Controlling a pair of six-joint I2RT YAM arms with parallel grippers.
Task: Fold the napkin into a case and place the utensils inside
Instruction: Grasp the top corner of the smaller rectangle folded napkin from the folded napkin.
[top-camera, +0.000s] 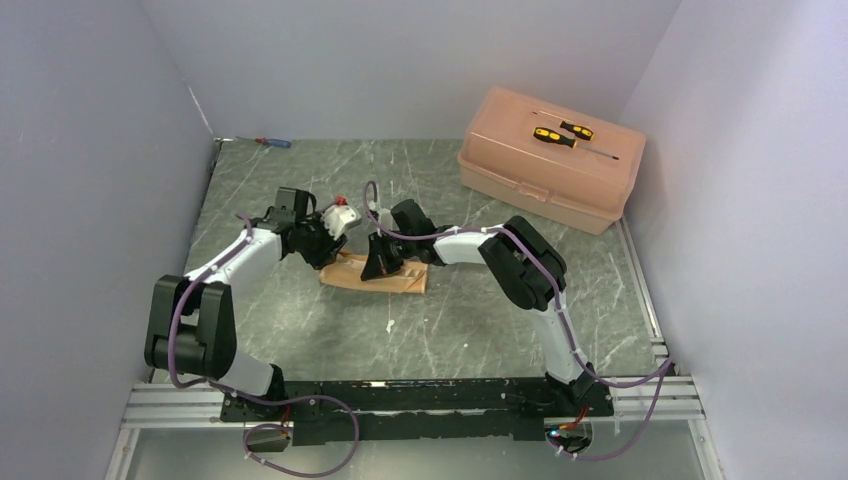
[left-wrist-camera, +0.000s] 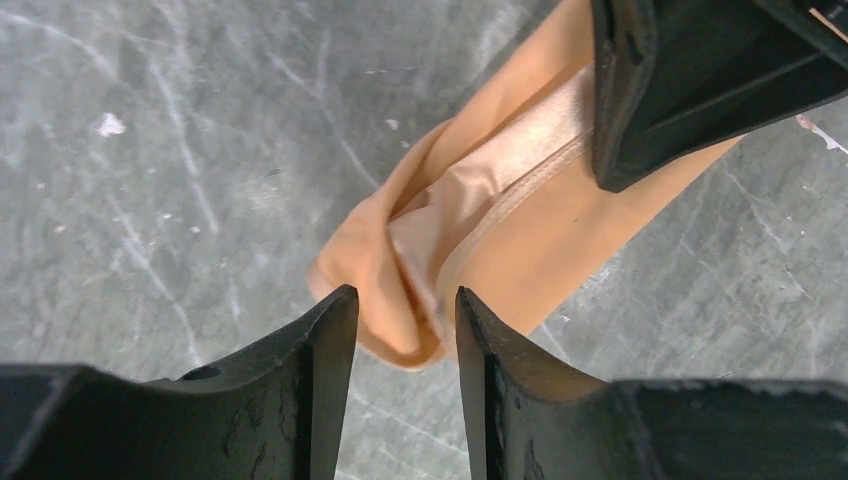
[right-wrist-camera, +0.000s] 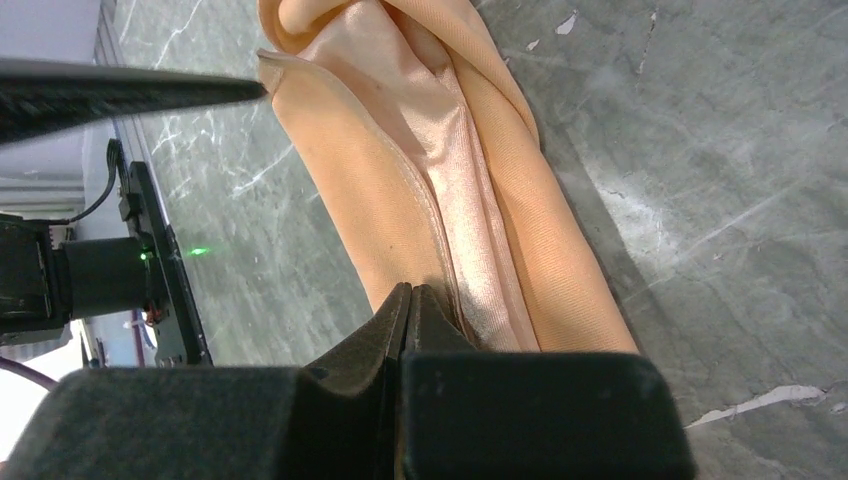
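Left gripper (left-wrist-camera: 405, 300) part open, black wedge-shaped fingers apart, nothing between them, poised just short of the napkin's (left-wrist-camera: 520, 240) rumpled end. Right gripper (right-wrist-camera: 410, 290) closed tight, tips down on the hemmed edge; unclear whether pinching cloth or merely pressing. Napkin peach-orange, soft, satin-shiny on the inner face, matt outside, folded into a long loose strip, lying mid-table on grey marbled table (top-camera: 300, 320) between the arms. Folds and hem legible from wrist views only; from overhead, cloth partly hidden beneath both grippers. Overhead view alone: hard pink box (top-camera: 545, 165) far right, two yellow-and-black screwdrivers (top-camera: 562, 133) on its lid
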